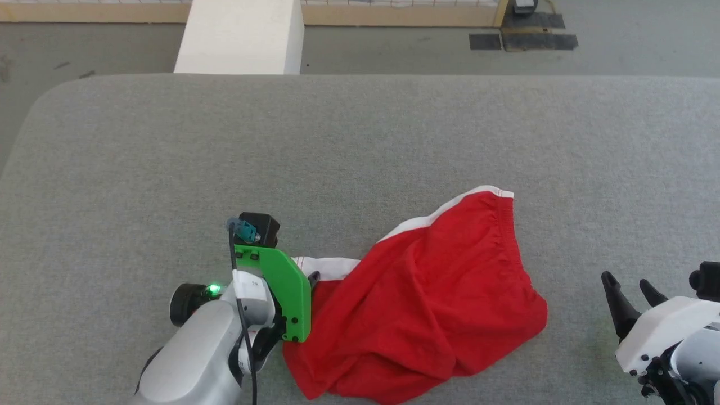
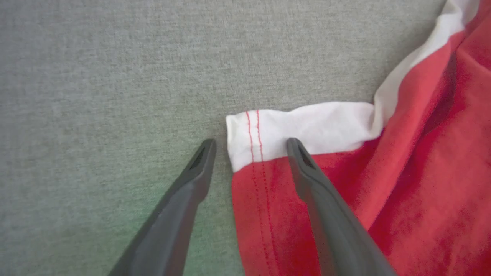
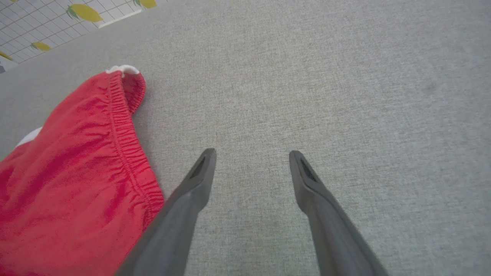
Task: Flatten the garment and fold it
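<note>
Red garment (image 1: 427, 304) lies rumpled on the grey table (image 1: 360, 129), the left gripper (image 2: 250, 142) spread astride its white-banded corner, seemingly to pull it flat, the right gripper (image 3: 252, 153) spread over bare table nearby.

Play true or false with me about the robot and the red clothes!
1. The garment lies neatly folded on the grey surface. False: it is bunched and wrinkled, not folded.
2. The left gripper is open at the corner of the white band. True.
3. The right gripper is clamped on the garment. False: it is open over bare surface, beside the garment.
4. The garment has a gathered edge. True.
</note>
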